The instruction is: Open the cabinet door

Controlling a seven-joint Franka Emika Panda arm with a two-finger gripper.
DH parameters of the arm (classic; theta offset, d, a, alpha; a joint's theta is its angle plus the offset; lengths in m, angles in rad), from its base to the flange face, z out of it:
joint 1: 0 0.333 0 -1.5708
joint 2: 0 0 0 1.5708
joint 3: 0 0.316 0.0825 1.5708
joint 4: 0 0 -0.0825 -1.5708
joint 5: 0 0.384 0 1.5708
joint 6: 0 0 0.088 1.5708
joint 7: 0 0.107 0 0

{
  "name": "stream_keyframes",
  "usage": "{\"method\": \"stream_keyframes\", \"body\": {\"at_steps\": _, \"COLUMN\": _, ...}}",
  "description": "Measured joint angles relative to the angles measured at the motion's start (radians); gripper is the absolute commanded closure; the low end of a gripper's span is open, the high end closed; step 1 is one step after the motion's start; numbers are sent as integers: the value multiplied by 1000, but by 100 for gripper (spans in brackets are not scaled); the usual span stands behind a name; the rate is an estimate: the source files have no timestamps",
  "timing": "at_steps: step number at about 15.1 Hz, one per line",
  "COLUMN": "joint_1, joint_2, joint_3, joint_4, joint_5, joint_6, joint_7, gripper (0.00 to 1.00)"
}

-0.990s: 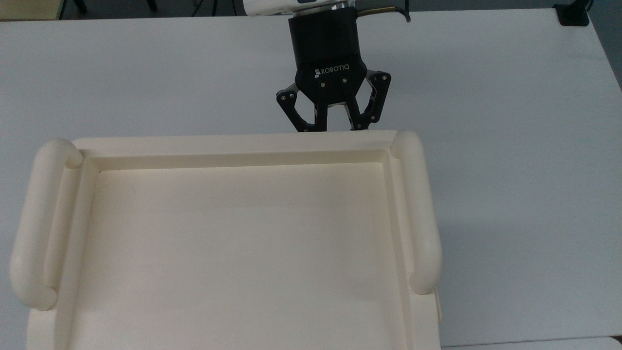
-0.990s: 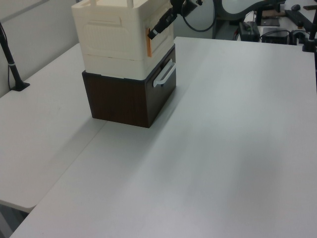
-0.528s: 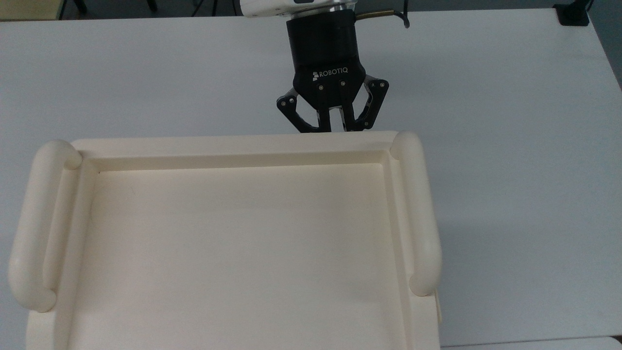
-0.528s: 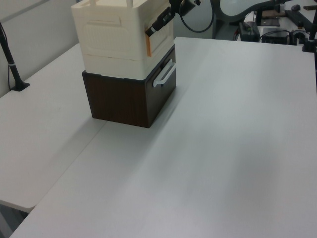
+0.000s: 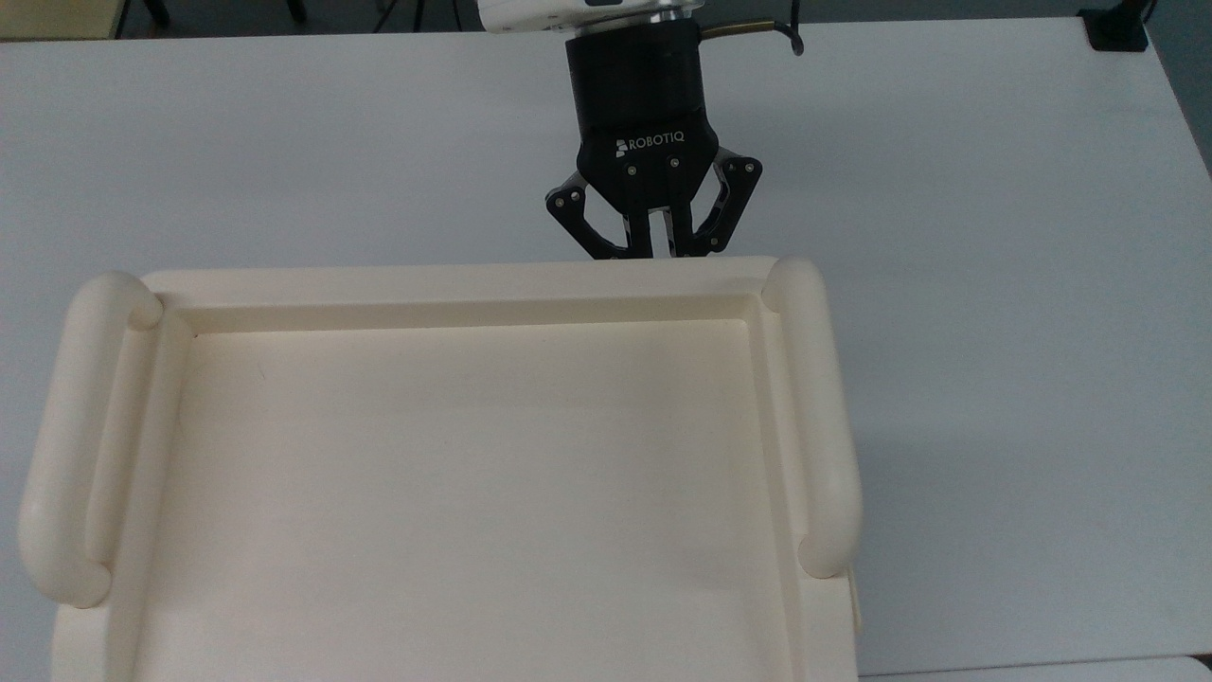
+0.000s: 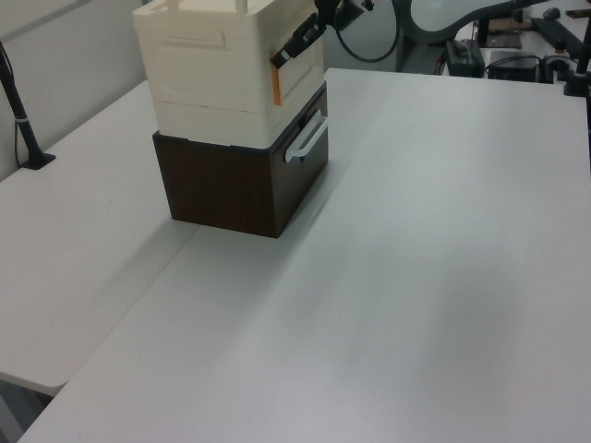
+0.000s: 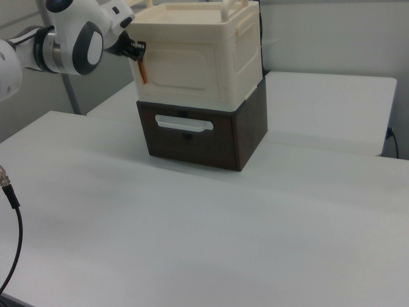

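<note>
Tables: white and broad [image 6: 416, 277], carrying everything in the scene.
Cable: thin and black [image 7: 14, 220], lying at the right view's near left edge, well apart from the stack.
Drawer unit: dark brown box [image 6: 222, 185] standing on one table, with a white bar handle [image 7: 184, 123] across its front.
Cabinet: cream plastic unit [image 5: 454, 279] sitting squarely on top of the drawer unit; its top is a wide recessed tray, flanked by two thick rounded side bars [image 5: 819, 426].
Cabinet door: the cream panel with a raised rim [image 7: 182, 67] on the cabinet's front, directly above the drawer handle; it lies flush with the cabinet body, not swung out.
Orange strip: narrow and upright [image 6: 276, 78], on the door's edge at the right view's left, near the top corner.
Gripper: black two-finger unit [image 5: 650, 248], just beyond the cabinet's far rim in the top view and pointing towards the door side.
Fingers: drawn almost together with a slim gap between them; their tips drop behind the rim in the top view, and in the left view and the right view they meet the upper end of the orange strip, closed on it.
Arm: white with grey joints [image 7: 70, 38], reaching in from the right view's left.
</note>
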Motion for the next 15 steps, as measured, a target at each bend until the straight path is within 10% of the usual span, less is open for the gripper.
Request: {"method": "stream_keyframes", "body": {"at_steps": 15, "joint_1": -12, "joint_2": -77, "joint_3": 3, "joint_4": -8, "joint_5": 2, "joint_6": -224, "joint_7": 0, "gripper": 82}}
